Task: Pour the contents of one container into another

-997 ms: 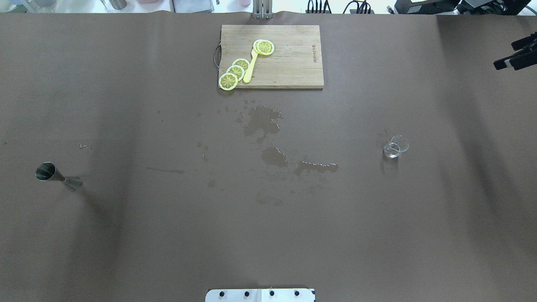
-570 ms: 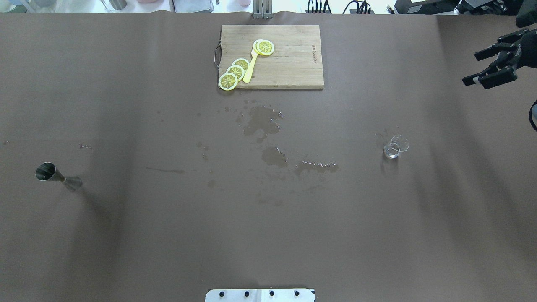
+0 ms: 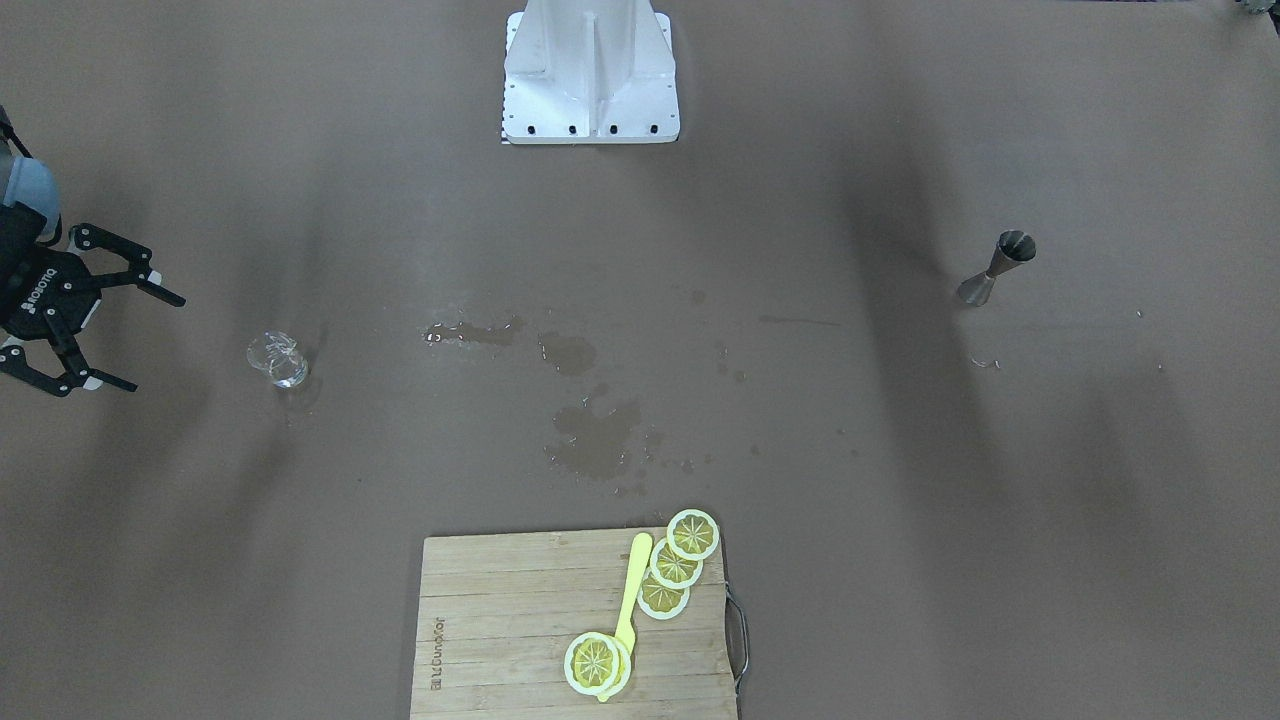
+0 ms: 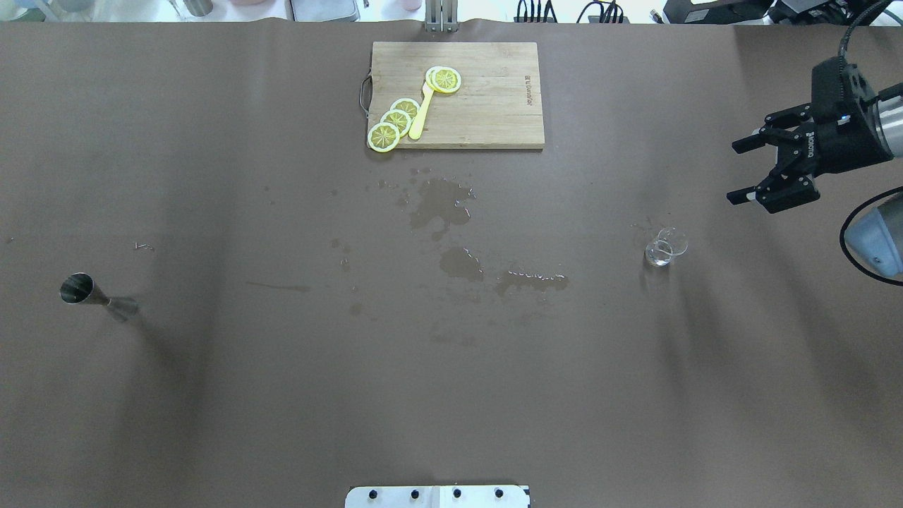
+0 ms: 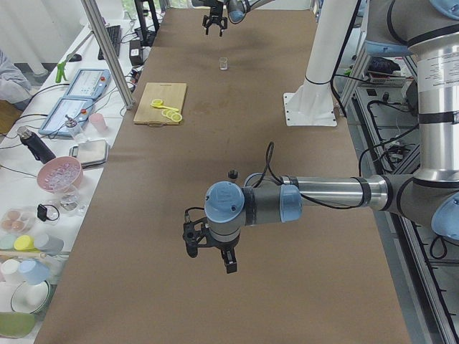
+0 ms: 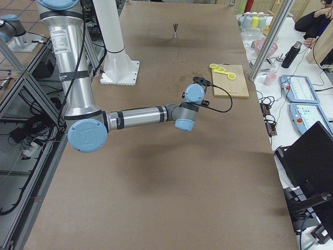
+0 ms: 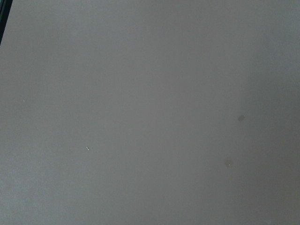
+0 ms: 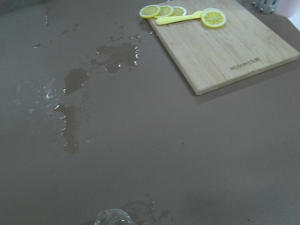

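The small clear glass cup (image 4: 663,248) stands upright on the right half of the brown table, also seen in the front view (image 3: 277,358) and at the bottom edge of the right wrist view (image 8: 112,218). My right gripper (image 4: 734,173) hovers open and empty, to the right of the cup and a little farther back (image 3: 155,343). The steel jigger (image 4: 88,295) stands alone at the far left (image 3: 995,268). My left gripper (image 5: 210,249) shows only in the exterior left view, hanging above the table short of the jigger (image 5: 232,173); it is open.
A wooden cutting board (image 4: 487,106) with lemon slices (image 4: 395,120) and a yellow knife lies at the back centre. Wet patches (image 4: 441,204) spread over the table's middle. The robot's white base (image 3: 590,80) stands at the near edge.
My right gripper has come in from the right edge, leftward and nearer the glass cup, staying open. The cup and jigger have not moved.
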Tool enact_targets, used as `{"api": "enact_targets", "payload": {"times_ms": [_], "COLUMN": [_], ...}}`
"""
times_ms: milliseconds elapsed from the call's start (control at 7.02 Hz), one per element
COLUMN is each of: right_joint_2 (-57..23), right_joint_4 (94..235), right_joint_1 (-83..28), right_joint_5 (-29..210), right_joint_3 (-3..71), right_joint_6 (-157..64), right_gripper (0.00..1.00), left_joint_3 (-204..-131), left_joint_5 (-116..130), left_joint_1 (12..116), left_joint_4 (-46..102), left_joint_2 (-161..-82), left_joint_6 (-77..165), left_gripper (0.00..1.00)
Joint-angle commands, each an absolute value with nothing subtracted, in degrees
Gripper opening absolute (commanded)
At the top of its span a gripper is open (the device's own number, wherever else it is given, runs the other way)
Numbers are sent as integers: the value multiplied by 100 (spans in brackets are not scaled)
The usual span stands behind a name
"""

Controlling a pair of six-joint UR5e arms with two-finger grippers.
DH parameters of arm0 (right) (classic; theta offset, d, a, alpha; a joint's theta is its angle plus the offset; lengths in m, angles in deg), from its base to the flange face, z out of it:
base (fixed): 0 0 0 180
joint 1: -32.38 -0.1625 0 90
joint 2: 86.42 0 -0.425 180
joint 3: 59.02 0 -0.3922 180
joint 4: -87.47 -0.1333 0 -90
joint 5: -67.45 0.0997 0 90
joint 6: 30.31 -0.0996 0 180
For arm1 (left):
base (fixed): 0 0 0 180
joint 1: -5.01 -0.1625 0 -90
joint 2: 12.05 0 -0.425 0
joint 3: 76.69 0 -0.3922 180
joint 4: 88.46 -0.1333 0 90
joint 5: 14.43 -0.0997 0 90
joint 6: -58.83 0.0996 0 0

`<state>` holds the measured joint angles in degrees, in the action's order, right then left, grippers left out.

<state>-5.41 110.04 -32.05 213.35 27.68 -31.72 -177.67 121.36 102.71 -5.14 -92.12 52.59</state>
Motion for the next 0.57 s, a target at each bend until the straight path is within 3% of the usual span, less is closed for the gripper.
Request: {"api": "enact_targets", "payload": {"times_ms": [0, 427], "right_joint_2": [-285, -196], "right_joint_4": [10323, 10329], "right_joint_1": [-3073, -2740], "right_joint_5": [21475, 21232], "right_joint_3": [2695, 2519], "right_joint_6": [-2936, -2364], "right_gripper": [100, 100], "left_joint_3": [-17767, -17758], "left_joint_5": [12136, 12136], "left_joint_1": [10275, 10266], "left_joint_4": [-523, -523], "left_joint_2": [-9211, -9203], "left_joint_6": [5259, 5259], "left_gripper": [99, 99]}}
